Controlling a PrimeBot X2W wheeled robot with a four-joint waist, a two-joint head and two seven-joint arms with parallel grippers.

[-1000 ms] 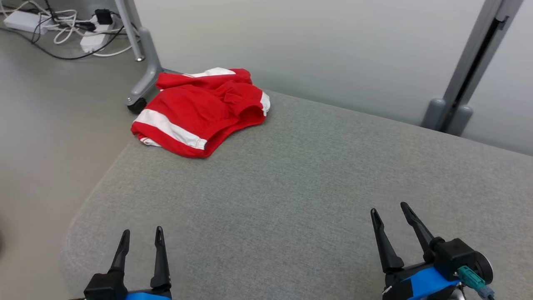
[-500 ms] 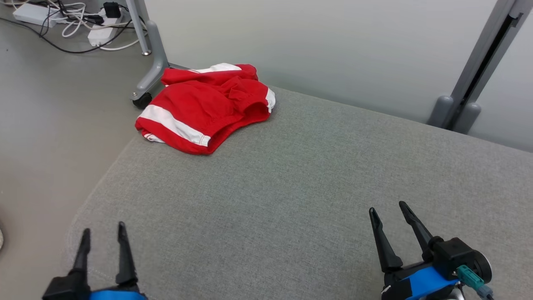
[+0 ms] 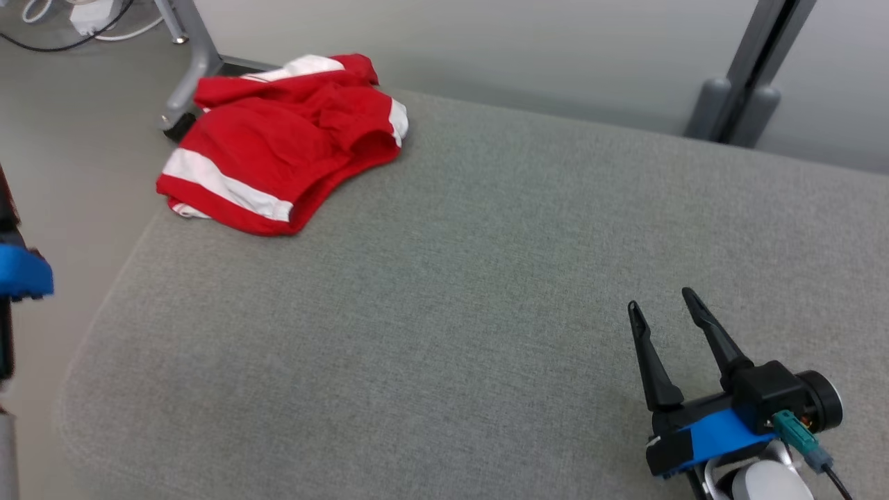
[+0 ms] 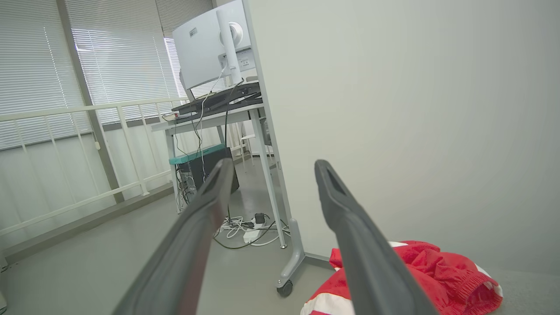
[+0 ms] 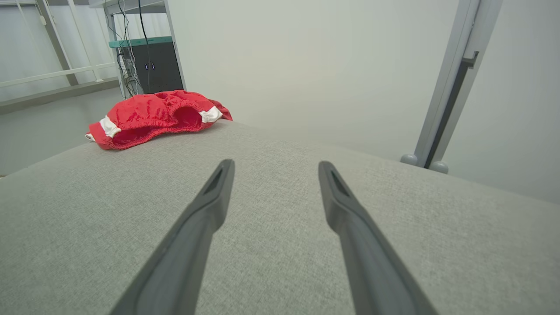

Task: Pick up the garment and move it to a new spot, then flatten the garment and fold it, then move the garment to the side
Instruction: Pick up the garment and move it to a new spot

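The garment [image 3: 278,146] is a crumpled pair of red shorts with white stripes, lying on the far left corner of the grey cushioned surface [image 3: 451,278]. It also lies low and right in the left wrist view as the garment [image 4: 442,271], and far left in the right wrist view as the garment [image 5: 153,116]. My right gripper [image 3: 661,300] hovers open and empty near the front right of the surface, well away from the garment. My left gripper [image 4: 271,168] is open and empty, raised beyond the surface's left side, pointing past the garment; its blue wrist [image 3: 21,272] sits at the head view's left edge.
A pale partition wall stands behind the surface, with a wheeled grey leg [image 3: 182,104] by the garment and a grey post [image 3: 736,104] at the back right. Beyond, a desk with a monitor [image 4: 210,43] stands over floor cables [image 4: 249,232].
The head camera has shifted, so the whole picture moved. My left gripper swung out leftward from the lower left to the left edge. The garment lies as before; both grippers stay open.
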